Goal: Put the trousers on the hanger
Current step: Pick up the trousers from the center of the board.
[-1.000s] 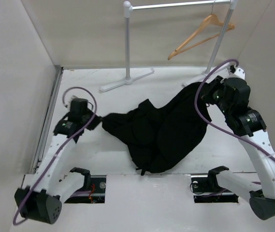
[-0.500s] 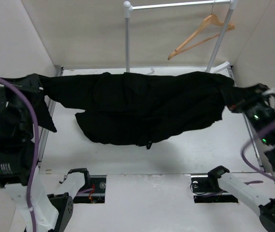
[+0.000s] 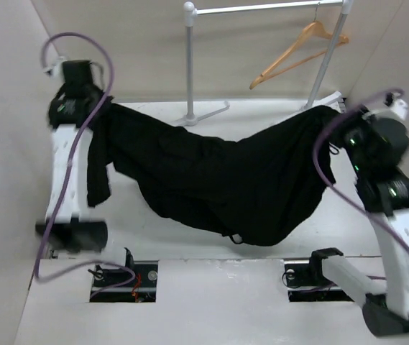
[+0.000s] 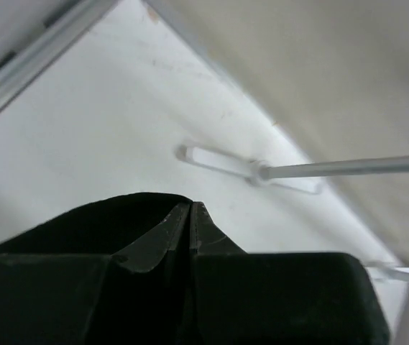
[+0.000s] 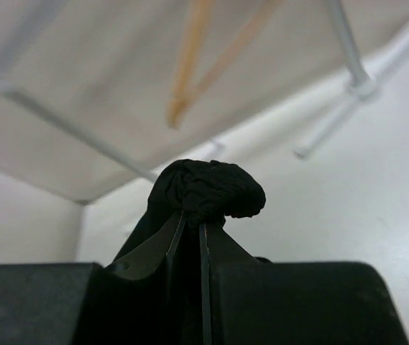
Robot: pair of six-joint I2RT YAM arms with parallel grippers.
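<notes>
- Trousers (image 3: 218, 180): slung across mid-frame, sagging toward the bench (image 3: 139, 230); soft, floppy, probably light.
- Left fingers (image 4: 154, 244), right fingers (image 5: 150, 248): clamped on opposite cloth ends.
- Hanger (image 3: 297, 54): upper right; grip ends taut.

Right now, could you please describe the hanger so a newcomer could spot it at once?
Find the silver clothes rack at the far edge of the table. The wooden hanger hangs tilted from its rail near the right post, the only tan thing.
</notes>
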